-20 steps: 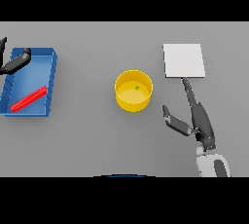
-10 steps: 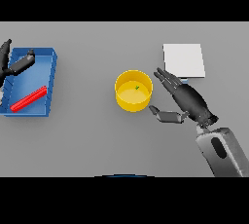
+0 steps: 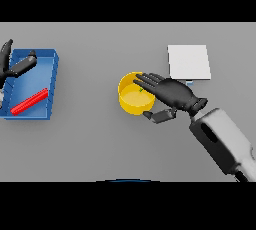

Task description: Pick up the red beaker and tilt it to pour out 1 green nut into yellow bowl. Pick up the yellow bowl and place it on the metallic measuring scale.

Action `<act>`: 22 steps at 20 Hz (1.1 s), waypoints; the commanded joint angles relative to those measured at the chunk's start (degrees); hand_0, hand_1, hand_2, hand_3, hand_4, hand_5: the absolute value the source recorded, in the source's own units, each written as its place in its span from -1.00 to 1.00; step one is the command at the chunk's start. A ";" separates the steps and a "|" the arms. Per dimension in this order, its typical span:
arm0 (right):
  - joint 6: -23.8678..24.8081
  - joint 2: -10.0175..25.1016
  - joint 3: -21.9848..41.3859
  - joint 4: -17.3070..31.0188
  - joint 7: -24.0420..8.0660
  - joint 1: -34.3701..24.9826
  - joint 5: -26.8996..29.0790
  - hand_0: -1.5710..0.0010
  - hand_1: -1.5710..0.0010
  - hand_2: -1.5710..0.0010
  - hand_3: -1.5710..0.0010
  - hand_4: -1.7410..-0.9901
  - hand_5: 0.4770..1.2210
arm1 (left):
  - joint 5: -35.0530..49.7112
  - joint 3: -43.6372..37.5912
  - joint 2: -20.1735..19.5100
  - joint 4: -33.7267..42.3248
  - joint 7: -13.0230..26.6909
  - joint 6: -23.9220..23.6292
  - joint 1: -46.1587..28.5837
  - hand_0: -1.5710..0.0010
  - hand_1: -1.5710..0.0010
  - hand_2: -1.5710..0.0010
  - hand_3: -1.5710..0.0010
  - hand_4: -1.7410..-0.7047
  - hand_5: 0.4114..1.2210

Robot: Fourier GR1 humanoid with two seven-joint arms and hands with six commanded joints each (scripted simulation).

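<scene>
Head view: round yellow bowl (image 3: 131, 100)

Yellow bowl (image 3: 131, 99) sitting upright mid-table, round and open-topped, a small green nut (image 3: 140, 90) lying inside near the centre of its floor. Red beaker (image 3: 29, 101) lying on its side, slanted, inside the blue tray at far left. Metallic measuring scale (image 3: 188, 62) resting flat, square and pale, up-right of the bowl, apart from it.

My right hand (image 3: 172, 94) is glossy black on a white-grey forearm; my left hand (image 3: 12, 64) is equally dark.
</scene>
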State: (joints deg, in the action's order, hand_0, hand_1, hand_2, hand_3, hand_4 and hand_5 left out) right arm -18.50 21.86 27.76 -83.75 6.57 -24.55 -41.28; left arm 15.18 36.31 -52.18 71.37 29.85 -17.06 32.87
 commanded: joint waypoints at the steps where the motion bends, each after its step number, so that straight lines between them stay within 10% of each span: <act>1: -0.93 0.52 0.19 1.46 0.41 -1.48 -0.18 1.00 1.00 1.00 1.00 0.24 -0.46 | -0.18 0.16 -0.26 0.17 -0.02 0.04 -0.23 1.00 1.00 1.00 1.00 0.82 -0.24; 22: -9.78 -3.41 9.03 15.76 1.26 -11.85 -4.67 1.00 0.99 0.96 0.94 0.12 -0.25 | -0.31 -0.16 -0.03 -1.36 -1.59 0.48 0.28 1.00 1.00 1.00 1.00 0.83 -0.22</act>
State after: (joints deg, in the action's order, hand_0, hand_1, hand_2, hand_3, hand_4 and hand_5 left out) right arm -28.27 18.44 36.79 -67.99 7.80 -36.40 -45.95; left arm 14.87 36.15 -52.21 70.02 28.26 -16.58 33.17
